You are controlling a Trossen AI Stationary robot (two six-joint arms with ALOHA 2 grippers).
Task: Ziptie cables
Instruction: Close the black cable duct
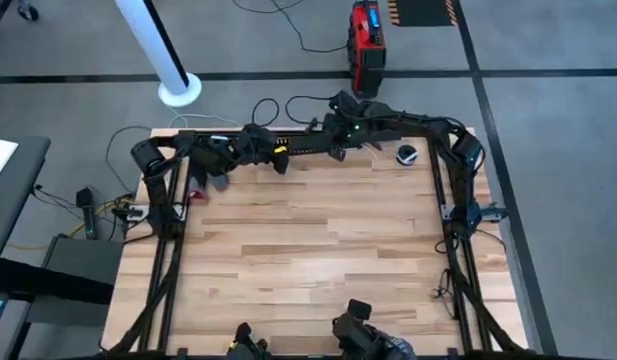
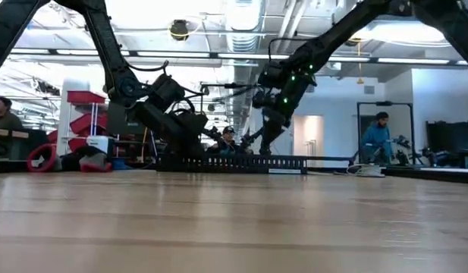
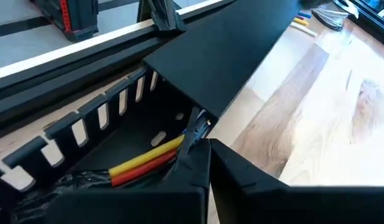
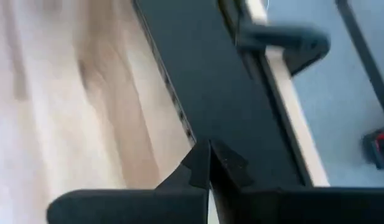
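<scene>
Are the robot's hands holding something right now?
Right hand pinches the flat black cover strip by its edge. Left hand is at the slotted channel; hold unclear.

Behind the left pincer (image 2: 190, 127) stands a red shelf (image 2: 85, 114) near a white wall. Bright ceiling lights (image 2: 180, 11) and pipes hang above. Grey concrete floor (image 1: 548, 140) with black lines surrounds the wooden table (image 1: 308, 250).

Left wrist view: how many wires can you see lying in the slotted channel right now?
3: a yellow wire, a red wire and a blue wire lie side by side in the black comb-slotted plastic channel. The flat black cover strip and the left gripper may hide more.
</scene>
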